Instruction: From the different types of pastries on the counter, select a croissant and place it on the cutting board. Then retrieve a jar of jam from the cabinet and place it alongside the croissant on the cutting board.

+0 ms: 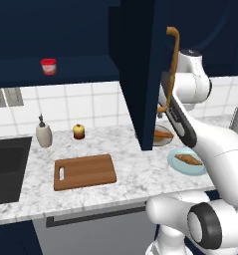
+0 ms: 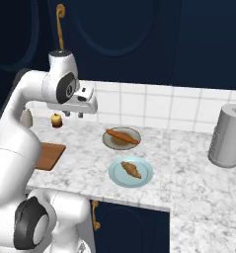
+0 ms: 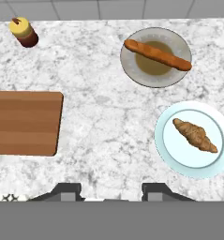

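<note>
The croissant (image 3: pixel 195 135) lies on a pale blue plate (image 3: pixel 162 140) on the counter (image 3: pixel 104 117), also seen as croissant (image 1: pixel 189 159) and croissant (image 2: pixel 131 169). A longer orange pastry (image 3: pixel 157 55) rests on a grey plate behind it. The cutting board (image 1: pixel 84 171) is bare, to the left; cutting board (image 3: pixel 24 123). My gripper (image 2: pixel 73 115) hangs open and empty well above the counter, between board and plates; gripper (image 3: pixel 112 193). The cabinet (image 1: pixel 140 74) door stands open, and the jar of jam (image 1: pixel 49 66) sits on its shelf, up left.
A yellow-and-red apple-like thing (image 1: pixel 78 131) and a soap dispenser (image 1: pixel 44 133) stand by the tiled wall. The black sink (image 1: pixel 6 169) is at the left. A grey cylinder (image 2: pixel 229 136) stands at the far right. The open door with its brass handle (image 1: pixel 173 69) juts over the counter.
</note>
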